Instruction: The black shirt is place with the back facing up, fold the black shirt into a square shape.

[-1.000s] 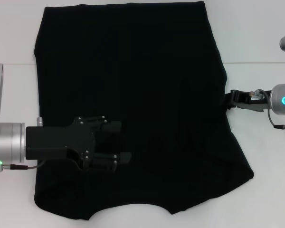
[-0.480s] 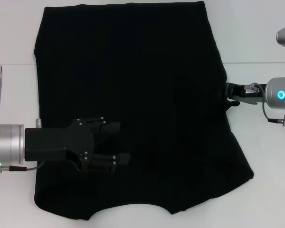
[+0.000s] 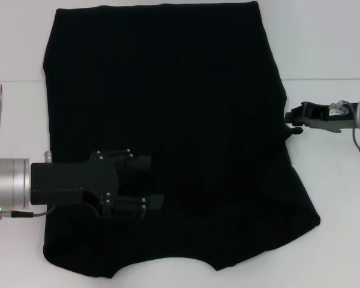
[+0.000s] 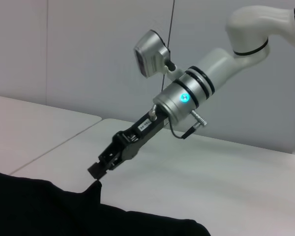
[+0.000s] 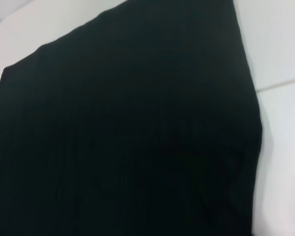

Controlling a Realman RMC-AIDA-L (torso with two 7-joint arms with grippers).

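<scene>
**Side fold in hand: right hand at the shirt's edge**

The white counter (image 3: 336, 228) carries the black shirt (image 3: 168, 108), spread flat and plain side up, covering most of the middle; no print shows. Its right edge bulges out lower down, w/ a small peak of fabric raised at the mid-edge.

Left hand (image 3: 149, 180) rests over the shirt's lower-left part, fingers spread, nothing between them.

Right hand (image 3: 291, 123) sits at that raised peak on the right edge. In the left wrist view its tip (image 4: 96, 172) looks pressed together just above the cloth; whether it actually pinches fabric, can't tell.

Judgement: early stage, approx. first side fold. Next move calls for a firm pinch, then lifting the edge across toward the middle w/o dragging the rest
</scene>
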